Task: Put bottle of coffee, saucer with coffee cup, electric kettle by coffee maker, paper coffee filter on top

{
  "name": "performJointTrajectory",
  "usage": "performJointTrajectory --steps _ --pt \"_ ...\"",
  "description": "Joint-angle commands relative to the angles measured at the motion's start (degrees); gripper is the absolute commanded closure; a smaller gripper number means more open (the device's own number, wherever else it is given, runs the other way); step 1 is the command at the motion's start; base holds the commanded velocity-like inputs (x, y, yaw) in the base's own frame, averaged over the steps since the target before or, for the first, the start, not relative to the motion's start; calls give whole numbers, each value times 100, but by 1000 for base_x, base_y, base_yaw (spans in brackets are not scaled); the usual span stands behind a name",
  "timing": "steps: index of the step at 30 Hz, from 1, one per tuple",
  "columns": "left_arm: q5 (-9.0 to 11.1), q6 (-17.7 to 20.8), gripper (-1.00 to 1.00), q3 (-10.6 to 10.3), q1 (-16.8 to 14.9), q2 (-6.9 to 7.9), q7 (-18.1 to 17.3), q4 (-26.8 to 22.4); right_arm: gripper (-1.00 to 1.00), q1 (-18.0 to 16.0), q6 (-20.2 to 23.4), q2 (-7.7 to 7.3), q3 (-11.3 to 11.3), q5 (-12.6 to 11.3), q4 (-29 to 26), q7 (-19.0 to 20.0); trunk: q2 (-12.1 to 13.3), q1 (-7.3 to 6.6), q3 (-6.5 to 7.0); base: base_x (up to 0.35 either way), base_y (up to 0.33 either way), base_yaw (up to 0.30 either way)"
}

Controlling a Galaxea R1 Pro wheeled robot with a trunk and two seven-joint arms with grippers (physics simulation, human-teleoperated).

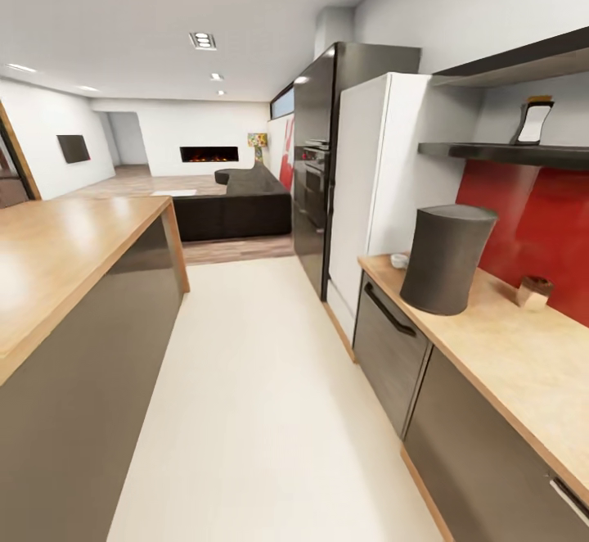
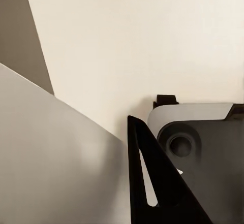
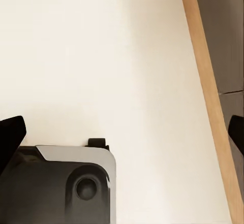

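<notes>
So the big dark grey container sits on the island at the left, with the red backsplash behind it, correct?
Not quite. The head view shows the dark grey container standing on the kitchen countertop at the right, near the white fridge, not on the island. The red backsplash is indeed behind it.

Light-wood kitchen countertop (image 1: 507, 354) — matt, smooth

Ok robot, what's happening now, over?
Right gripper open, empty. Left gripper: can't tell. Bottle of coffee up on kitchen shelf. Grey canister stands on kitchen countertop.
</notes>
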Motion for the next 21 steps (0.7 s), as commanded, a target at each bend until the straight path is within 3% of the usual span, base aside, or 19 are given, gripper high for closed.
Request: performJointTrajectory --steps 1,21 --pt "-16 -20 100 -11 -6 0 28 7 -100 -5 -21 4 -34 60 4 -2 -12 7 -13 339 0 64" --pt "-16 -28 100 -12 -6 0 28 15 -100 -5 -21 6 -33 61 5 -2 -12 7 -13 339 0 8"
